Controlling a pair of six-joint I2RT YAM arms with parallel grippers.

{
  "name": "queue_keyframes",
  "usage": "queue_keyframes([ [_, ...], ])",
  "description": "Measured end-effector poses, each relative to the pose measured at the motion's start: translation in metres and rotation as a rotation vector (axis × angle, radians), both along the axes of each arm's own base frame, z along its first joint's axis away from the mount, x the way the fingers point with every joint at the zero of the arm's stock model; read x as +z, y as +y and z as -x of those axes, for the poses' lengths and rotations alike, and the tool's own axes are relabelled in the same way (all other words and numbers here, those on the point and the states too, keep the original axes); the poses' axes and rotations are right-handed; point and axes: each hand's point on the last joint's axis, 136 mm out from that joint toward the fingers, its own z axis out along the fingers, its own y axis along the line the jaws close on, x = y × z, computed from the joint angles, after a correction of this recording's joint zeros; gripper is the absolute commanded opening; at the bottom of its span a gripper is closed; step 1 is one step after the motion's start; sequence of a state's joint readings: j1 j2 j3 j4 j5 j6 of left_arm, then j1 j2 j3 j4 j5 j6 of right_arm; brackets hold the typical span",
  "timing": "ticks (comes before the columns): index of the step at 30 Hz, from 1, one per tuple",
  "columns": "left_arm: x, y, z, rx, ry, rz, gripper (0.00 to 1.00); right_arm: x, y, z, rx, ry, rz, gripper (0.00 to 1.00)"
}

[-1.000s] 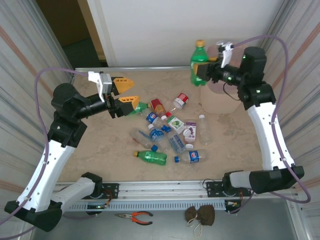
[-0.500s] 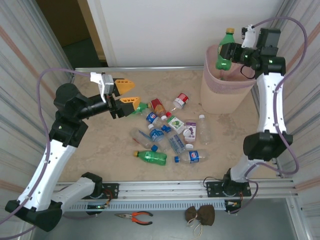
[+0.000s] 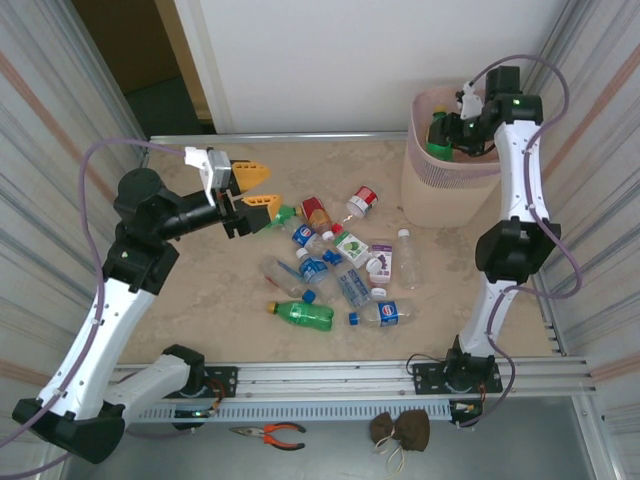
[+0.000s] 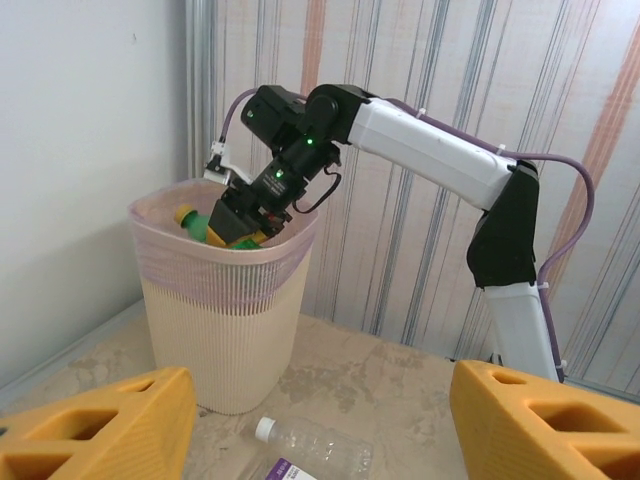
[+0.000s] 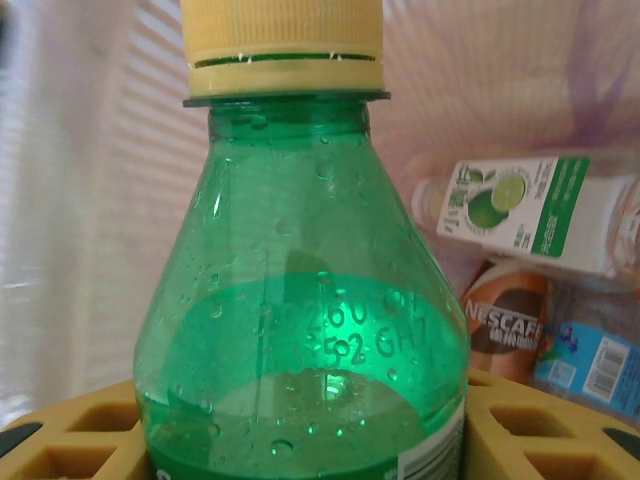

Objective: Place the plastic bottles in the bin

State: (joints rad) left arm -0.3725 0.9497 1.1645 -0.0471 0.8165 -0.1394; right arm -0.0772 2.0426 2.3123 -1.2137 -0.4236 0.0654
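My right gripper (image 3: 447, 133) is shut on a green bottle (image 3: 436, 138) with a yellow cap, held tilted in the mouth of the bin (image 3: 436, 205). The right wrist view has that green bottle (image 5: 300, 300) between my yellow fingers (image 5: 60, 440), and inside the bin a lime-label bottle (image 5: 520, 205) and a brown coffee bottle (image 5: 505, 320). In the left wrist view the bin (image 4: 220, 330) stands ahead with the right gripper (image 4: 238, 222) at its rim. My left gripper (image 3: 258, 189) hovers open, left of several plastic bottles (image 3: 335, 262) lying mid-table.
A green bottle (image 3: 305, 314) and a blue-label one (image 3: 385, 313) lie nearest the front edge. A clear bottle (image 3: 407, 256) lies near the bin's foot. Pliers (image 3: 270, 432) and a brown pouch (image 3: 400, 430) rest on the front shelf. Corrugated walls close both sides.
The right arm swung the green bottle from above the table's back edge to the right and down into the bin's mouth. The left gripper barely shifted.
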Motion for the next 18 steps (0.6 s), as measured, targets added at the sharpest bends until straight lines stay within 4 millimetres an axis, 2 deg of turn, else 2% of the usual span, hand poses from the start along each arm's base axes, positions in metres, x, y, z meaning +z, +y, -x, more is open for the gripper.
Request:
queue_keyframes([
  [11, -0.001, 0.0, -0.001, 0.004, 0.002, 0.0, 0.69, -0.056, 0.001, -0.002, 0.048, 0.147, 0.041, 0.53],
  [18, -0.001, 0.0, -0.001, 0.008, 0.002, 0.0, 0.69, -0.095, 0.011, -0.014, 0.088, 0.222, 0.007, 0.56],
])
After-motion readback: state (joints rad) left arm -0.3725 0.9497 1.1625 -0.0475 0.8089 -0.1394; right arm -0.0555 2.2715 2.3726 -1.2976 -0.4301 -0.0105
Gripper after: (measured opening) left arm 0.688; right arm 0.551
